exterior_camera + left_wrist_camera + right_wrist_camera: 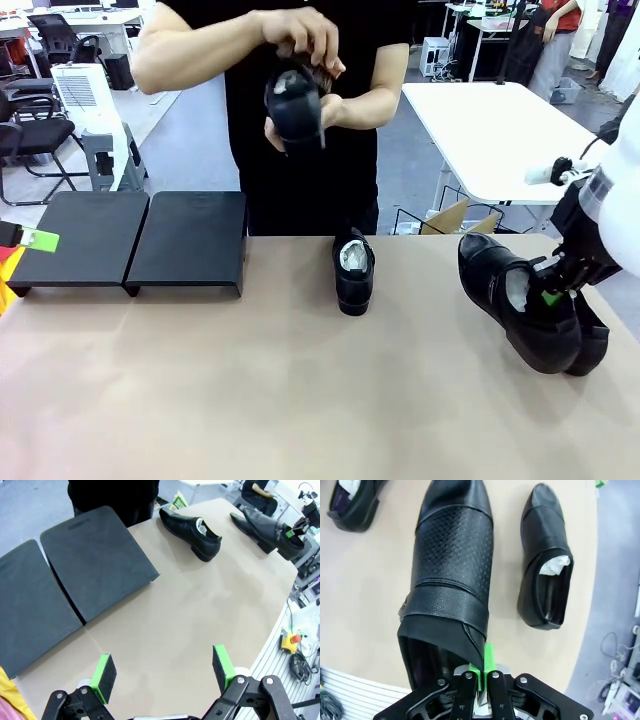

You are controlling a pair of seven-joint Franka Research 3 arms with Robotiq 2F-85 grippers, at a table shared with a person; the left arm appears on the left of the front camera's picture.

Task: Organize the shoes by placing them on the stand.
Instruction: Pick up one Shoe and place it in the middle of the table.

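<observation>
The right arm (622, 165), at the right edge of the front view, was a smooth, rounded white shell with a grey band low on it and a black section beneath. A short white cylinder (545, 173) with a dark tip showed just left of it. At the bottom of its wrist view, the right gripper (487, 669) was matte black, built of linked bars with silver pivot pins, and bore bright green pads (489, 655). The left gripper (165, 672), along the bottom of its own view, had the same black bars and silver pins. Its green pads (104, 677) were slab-shaped on black backing. The person (305, 185), upper middle of the front view, wore a black short-sleeved top.
</observation>
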